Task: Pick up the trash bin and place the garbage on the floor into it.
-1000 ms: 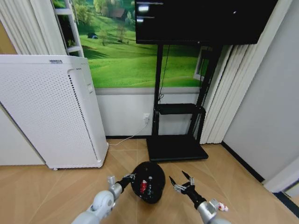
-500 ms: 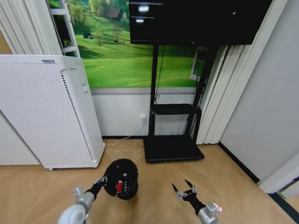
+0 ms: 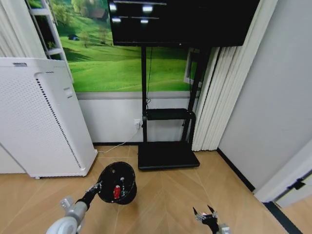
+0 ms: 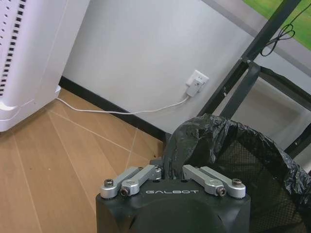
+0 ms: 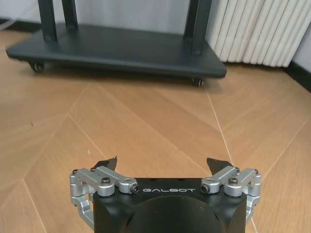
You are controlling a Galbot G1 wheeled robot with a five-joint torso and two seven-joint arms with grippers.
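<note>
The left gripper (image 3: 96, 187) held the trash bin (image 3: 116, 183) by its near rim, fingers clamped together on the edge of the black liner bag. In the left wrist view the gripper (image 4: 171, 171) pinched the crinkled liner where it folds over the rim of the bin (image 4: 228, 150). From the head view the bin appeared to be lifted off the floor (image 3: 165, 195), though how far could not be told. Inside it lay a red item (image 3: 116, 192) and some small pale specks — at least part of the garbage seemed to be in the bin already.

The right gripper (image 3: 208, 215) hung low at the bottom of the head view with its fingers spread apart and nothing between them. The right wrist view showed the same gripper (image 5: 163, 164), jaws wide, over bare wood.

As a judgement: the pick-up of the bin looked done, and some litter looked collected. A small white-and-red piece of litter lay on the floor by the right gripper, so something was still left to gather.

The floor was light tan parquet laid in a herringbone pattern, with a dark strip (image 3: 273, 210) along the right-hand wall. A tall white perforated appliance (image 3: 39, 122) stood to the left. A black wheeled stand (image 3: 168, 155) carried a dark screen (image 3: 180, 22) before a mural of green hills (image 3: 102, 58). A white cable ran from a wall socket (image 4: 196, 82) along the skirting, and pale pleated curtains (image 3: 212, 97) hung to the right.
</note>
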